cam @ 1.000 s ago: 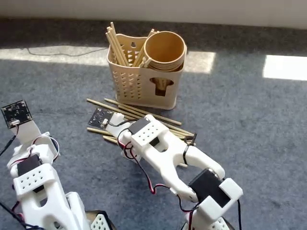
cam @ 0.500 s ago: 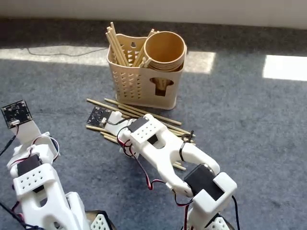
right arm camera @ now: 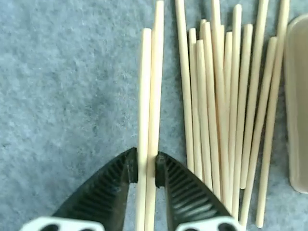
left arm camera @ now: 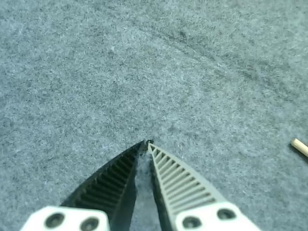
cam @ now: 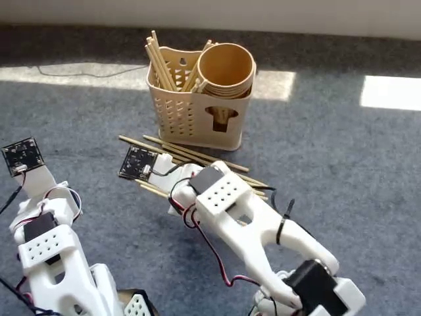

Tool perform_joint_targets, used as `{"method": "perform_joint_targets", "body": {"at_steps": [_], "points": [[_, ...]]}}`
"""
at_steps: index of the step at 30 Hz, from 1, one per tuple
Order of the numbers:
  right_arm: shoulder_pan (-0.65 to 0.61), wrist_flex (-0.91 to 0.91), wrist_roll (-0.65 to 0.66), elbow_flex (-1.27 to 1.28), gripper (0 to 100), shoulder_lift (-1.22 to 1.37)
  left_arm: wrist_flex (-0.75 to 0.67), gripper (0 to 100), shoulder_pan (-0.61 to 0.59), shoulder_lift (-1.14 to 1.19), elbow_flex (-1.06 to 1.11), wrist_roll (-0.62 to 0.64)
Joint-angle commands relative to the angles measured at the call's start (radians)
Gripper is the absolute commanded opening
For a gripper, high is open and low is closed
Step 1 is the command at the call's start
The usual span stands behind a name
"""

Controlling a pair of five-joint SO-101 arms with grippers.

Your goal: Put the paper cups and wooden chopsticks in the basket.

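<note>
A cream basket [cam: 191, 112] stands on the grey carpet with stacked paper cups [cam: 225, 66] and several wooden chopsticks [cam: 161, 60] in it. More loose chopsticks [cam: 172, 150] lie in front of it, under my right arm [cam: 223, 197]. My right gripper [right arm camera: 147, 166] is shut on two chopsticks [right arm camera: 150, 86] side by side, just above the carpet, apart from the main bundle [right arm camera: 219, 96]. My left gripper [left arm camera: 147, 143] is shut and holds nothing, just above bare carpet at the near left.
The basket's base [right arm camera: 298, 106] lies just past the bundle in the right wrist view. A chopstick end [left arm camera: 299, 147] pokes into the left wrist view. My left arm [cam: 46, 243] stands at the near left. A cable [cam: 72, 69] runs along the far carpet.
The right arm's elbow has swung toward the near right while its wrist stayed over the loose chopsticks. The left arm has not moved.
</note>
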Motion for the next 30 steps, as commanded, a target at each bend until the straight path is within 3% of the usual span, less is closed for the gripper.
{"method": "perform_joint_targets", "body": {"at_steps": [1, 5, 16, 24, 30], "points": [[0.013, 0.002, 0.009, 0.021, 0.4, -0.157, -0.015, 0, -0.004, -0.016, -0.008, -0.008], [0.038, 0.002, 0.002, 0.033, 0.4, -0.268, -0.015, 0, -0.004, -0.016, -0.008, -0.008], [0.087, -0.039, -0.319, 0.022, 0.4, -0.521, -0.015, 0, -0.004, -0.016, -0.008, -0.008], [0.087, -0.271, -0.43, 0.027, 0.4, -0.631, -0.015, 0, -0.004, -0.016, -0.008, -0.008], [0.088, -0.641, -0.47, 0.031, 0.4, -0.628, -0.015, 0, -0.004, -0.016, -0.008, -0.008]]}}
